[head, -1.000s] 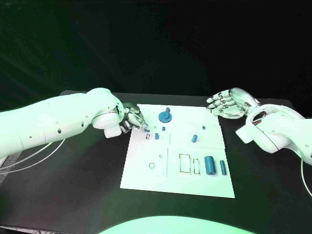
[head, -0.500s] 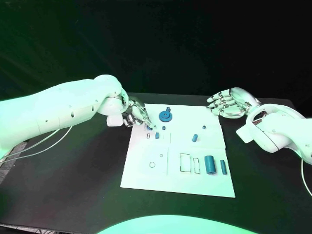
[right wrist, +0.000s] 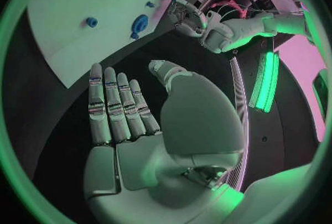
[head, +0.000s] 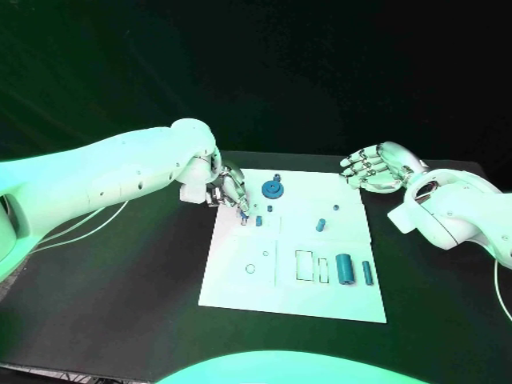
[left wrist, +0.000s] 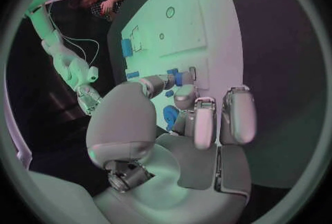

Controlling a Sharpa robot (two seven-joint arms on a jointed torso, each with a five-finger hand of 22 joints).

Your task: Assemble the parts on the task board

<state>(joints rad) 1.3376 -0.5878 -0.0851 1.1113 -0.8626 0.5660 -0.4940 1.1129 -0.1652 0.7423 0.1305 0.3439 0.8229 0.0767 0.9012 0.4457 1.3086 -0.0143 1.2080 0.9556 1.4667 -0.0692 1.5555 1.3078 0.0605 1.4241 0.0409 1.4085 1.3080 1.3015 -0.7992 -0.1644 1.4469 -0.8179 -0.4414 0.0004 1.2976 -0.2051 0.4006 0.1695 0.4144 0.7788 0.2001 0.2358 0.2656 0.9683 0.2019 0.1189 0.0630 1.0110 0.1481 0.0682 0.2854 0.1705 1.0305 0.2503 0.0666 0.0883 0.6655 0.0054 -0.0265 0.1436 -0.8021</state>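
Looking down from the head camera, I see the task board (head: 274, 284), a flat white rectangular plate with thin outlined slots, lying mid-table on the matte black table (head: 118, 304). My left hand (head: 226, 192), silver and jointed, hangs over the board's 10 o'clock corner, fingertips pointed down at the plate. In the left wrist view a small blue part (left wrist: 177, 77) sits pinched between the thumb and a finger of that hand (left wrist: 187, 119), just above the board surface; the other fingers are curled in toward the palm.

From that hand, a round blue disc with a stub (head: 274, 190) lies at about 3 o'clock, just beside the fingertips. A small blue peg (head: 258, 221) stands at roughly 5 o'clock from the hand, near it. Another short peg (head: 321, 226) stands near the board's middle, tilted slightly.

Toward the board's 4 o'clock area lies a smooth blue cylinder (head: 344, 270), its long axis running 12 to 6. A slimmer blue bar (head: 368, 274) lies just beside it at 3 o'clock, parallel.

My right hand (head: 374, 168) hovers off the board's 1 o'clock corner, well apart from every part, holding nothing. In the right wrist view its fingers (right wrist: 116, 108) lie straight and side by side, thumb spread away.
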